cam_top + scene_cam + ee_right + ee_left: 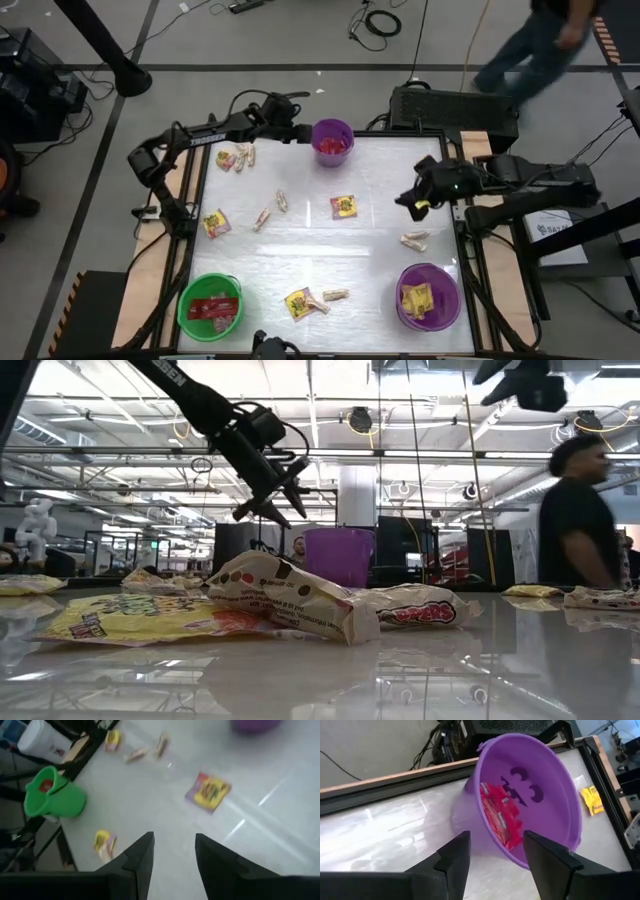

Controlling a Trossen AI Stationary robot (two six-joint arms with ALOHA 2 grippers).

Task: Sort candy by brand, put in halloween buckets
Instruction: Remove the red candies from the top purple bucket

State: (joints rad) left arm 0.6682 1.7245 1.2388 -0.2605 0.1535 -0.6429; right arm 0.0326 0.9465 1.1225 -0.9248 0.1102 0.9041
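A green bucket holding red packets sits at the bench's near-left corner. The left gripper, fingers open and empty, hangs beside the far purple bucket. Loose candy lies mid-bench. The right gripper, fingers apart and empty, hovers above the bench's right side.

1. A white glossy table top is seen from above, framed by black rails, with wooden strips along its sides.
2. Grey floor is shown around the table, crossed by dark lines.
3. Black cables are coiled on the floor beyond the far edge.
4. A black box-like unit is placed just behind the far right corner.
5. A person in dark clothing is seen standing beyond the table, blurred.
6. A white figure is visible far back in the room.
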